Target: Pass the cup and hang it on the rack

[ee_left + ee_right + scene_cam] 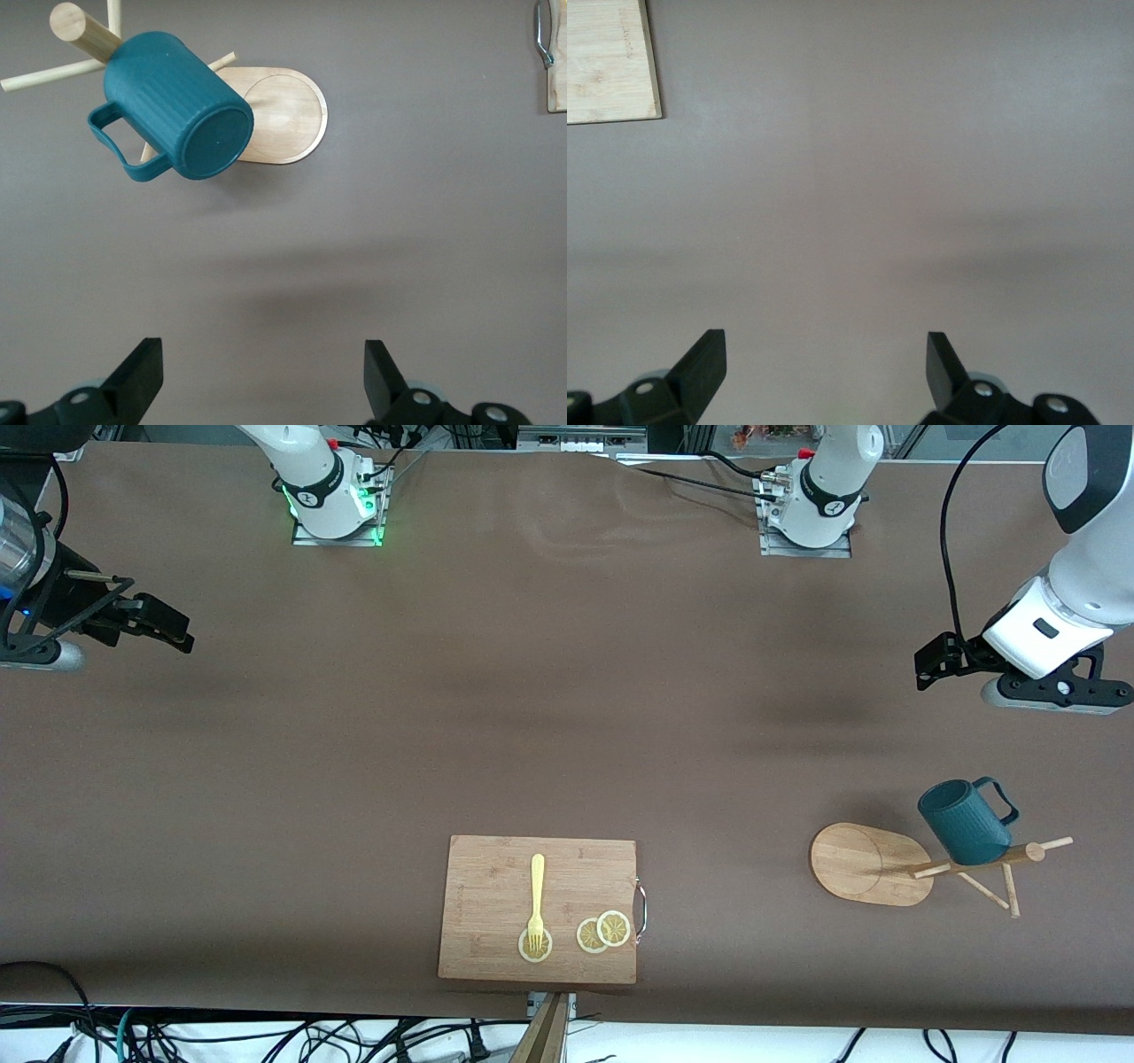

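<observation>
1. My left gripper (263,382) hovers empty, fingers spread wide, over bare table at the left arm's end.
2. The teal cup (966,821) hangs on the wooden rack (873,864), nearer the front camera than what lies under my gripper; its long axis tilts, base toward my wrist camera.
3. My right gripper (824,376), likewise spread and empty, waits well apart; the left arm is nearer.

Cup (964,822) hangs on rack (895,864), both arms clear.
Rack stands at left arm's end. Left gripper (930,666) and right gripper (168,627) hover over bare table (532,691). Board (539,908) carries fork (536,899) and lemon slices (603,932).
</observation>
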`<state>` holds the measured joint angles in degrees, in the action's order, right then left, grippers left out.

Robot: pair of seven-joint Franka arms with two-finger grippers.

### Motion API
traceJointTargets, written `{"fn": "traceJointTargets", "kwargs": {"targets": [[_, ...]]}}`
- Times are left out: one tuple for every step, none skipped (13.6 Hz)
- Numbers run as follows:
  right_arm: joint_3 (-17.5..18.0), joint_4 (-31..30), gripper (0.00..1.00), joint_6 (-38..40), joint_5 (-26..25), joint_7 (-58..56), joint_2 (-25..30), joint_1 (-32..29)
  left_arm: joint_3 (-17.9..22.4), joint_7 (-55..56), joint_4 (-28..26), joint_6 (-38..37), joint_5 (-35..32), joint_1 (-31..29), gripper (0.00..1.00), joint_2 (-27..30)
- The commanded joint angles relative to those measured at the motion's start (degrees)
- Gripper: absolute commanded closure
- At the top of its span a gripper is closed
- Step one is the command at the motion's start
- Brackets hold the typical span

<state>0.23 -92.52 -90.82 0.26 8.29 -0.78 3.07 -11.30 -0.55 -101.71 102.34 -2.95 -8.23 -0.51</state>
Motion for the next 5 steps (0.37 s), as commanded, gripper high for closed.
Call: {"fn": "traceJointTargets", "kwargs": {"targets": [[0.57,0.85,0.0,0.65,-0.61,-0.47,-0.19,-0.7,-0.48,0.63,1.6,-0.39,1.01,-0.21,0.0,-0.28],[0.57,0.85,0.0,0.73,-0.61,-0.47,-0.19,-0.7,-0.65,0.63,1.86,-1.61,1.45,-0.12,0.0,-0.28],[0.57,0.85,0.0,0.73,-0.61,-0.47,-0.19,-0.7,-0.92,0.72,2.21,-2.49,1.45,-0.03,0.0,-0.28],[0.57,0.85,0.0,0.73,-0.61,-0.47,-0.19,-0.7,-0.92,0.72,2.83,-2.93,1.45,0.06,0.0,-0.37],[0.57,0.85,0.0,0.73,-0.61,-0.47,-0.19,-0.7,-0.92,0.63,2.92,-3.11,1.54,0.06,0.0,-0.45]]}}
